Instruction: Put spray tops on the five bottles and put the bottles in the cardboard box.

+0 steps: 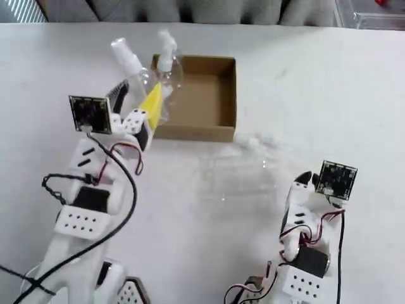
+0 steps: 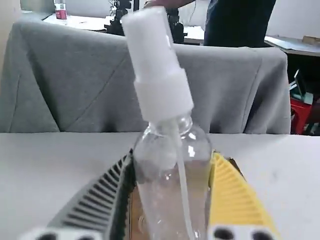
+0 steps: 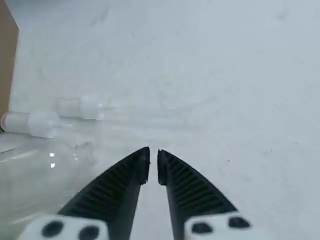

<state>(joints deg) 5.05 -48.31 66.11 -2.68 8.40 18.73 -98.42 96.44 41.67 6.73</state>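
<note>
Item: clear plastic bottle (image 2: 170,170), round-shouldered, fitted with a white spray top (image 2: 157,75) whose dip tube runs down inside. It is held nearly upright, clamped at the body between the grey and yellow fingers of the left gripper (image 2: 171,159), at the far left corner of the open brown cardboard box (image 1: 209,132). In the high view two bottle shapes with white tops rise at that corner; which one is held, and whether the other stands inside the box, cannot be told. On the white table (image 1: 329,82), between the box and the right arm, two further white spray tops (image 3: 80,107) lie side by side with faint clear bottle bodies close by; whether they are screwed on cannot be told. Right gripper (image 3: 153,165): black fingers all but together, holding nothing, low over the table near those lying pieces. Status, by judgement: one bottle capped and ready to go in, at most one other boxed so far, and the remainder still to be capped or loaded. Fewer than five bottles can be counted with certainty.
</note>
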